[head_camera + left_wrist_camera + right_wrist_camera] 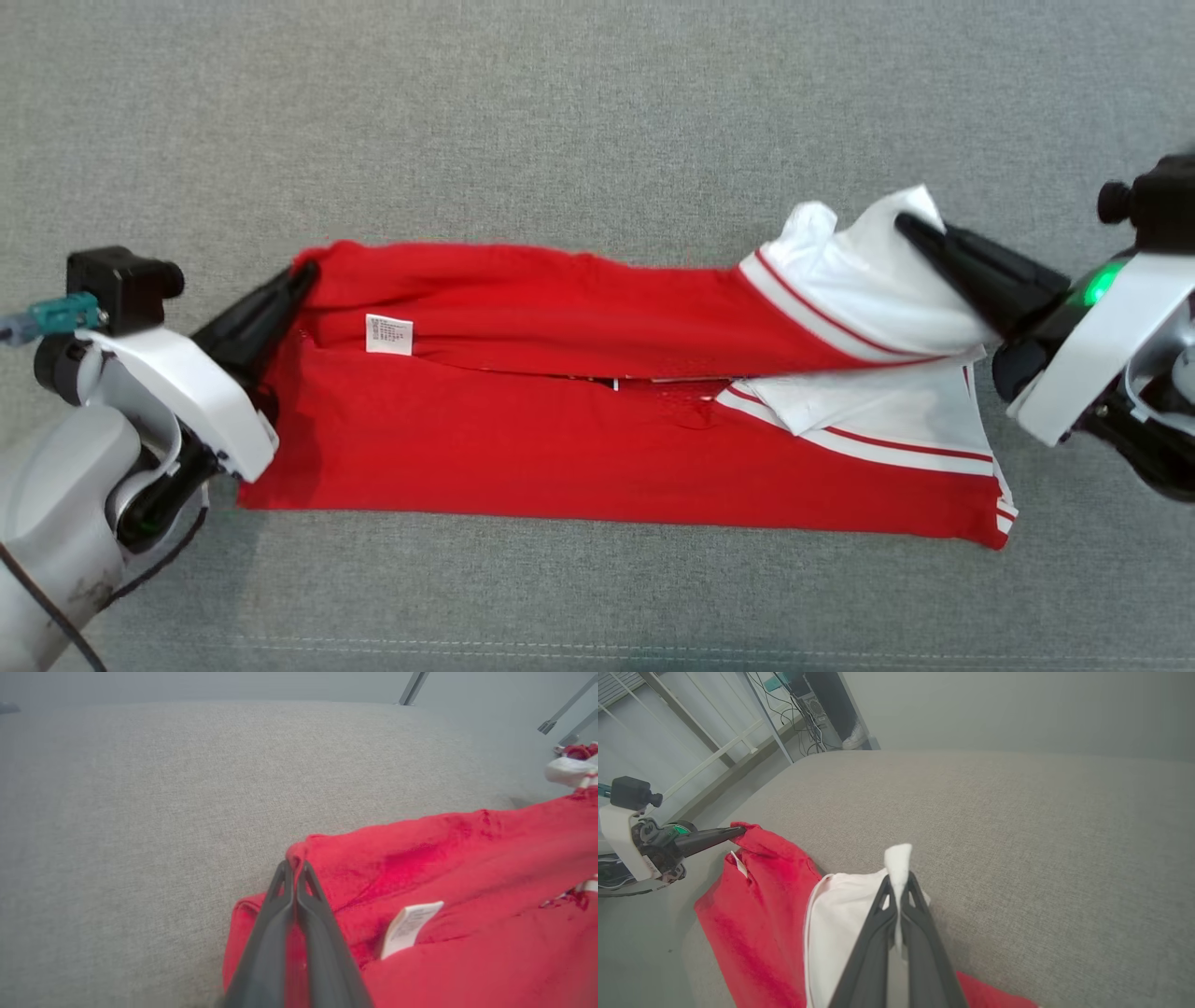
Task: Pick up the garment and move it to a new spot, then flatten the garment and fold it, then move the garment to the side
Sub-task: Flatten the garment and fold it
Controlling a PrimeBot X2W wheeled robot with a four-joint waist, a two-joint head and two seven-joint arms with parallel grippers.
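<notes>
**Head view, read left to right.** The left gripper enters from the lower left on its white wrist housing. Its two dark fingers are pressed together and pinch the far left corner of the garment, where the red cloth bunches into a small raised fold. The garment, a red shirt with white, red-striped sleeves, lies stretched lengthwise across the grey upholstered surface. Its near half lies flat, and its far half is doubled over along a seam line that runs through the middle. Just right of the left gripper, a small white care label rests on the red cloth near that fold. Farther right the red body gives way to the white sleeve, which is puffed up and raised off the surface, while a second white panel lies flat below it. The right gripper comes in from the right edge with a green light showing on its wrist. Its fingers are closed on the upper edge of the white sleeve.

**Left wrist view.** The fingertips meet on the red corner, with no gap between them.

**Right wrist view.** A tuft of white cloth stands up between the closed fingers. A pale shoe shows beyond the far edge of the surface.
</notes>
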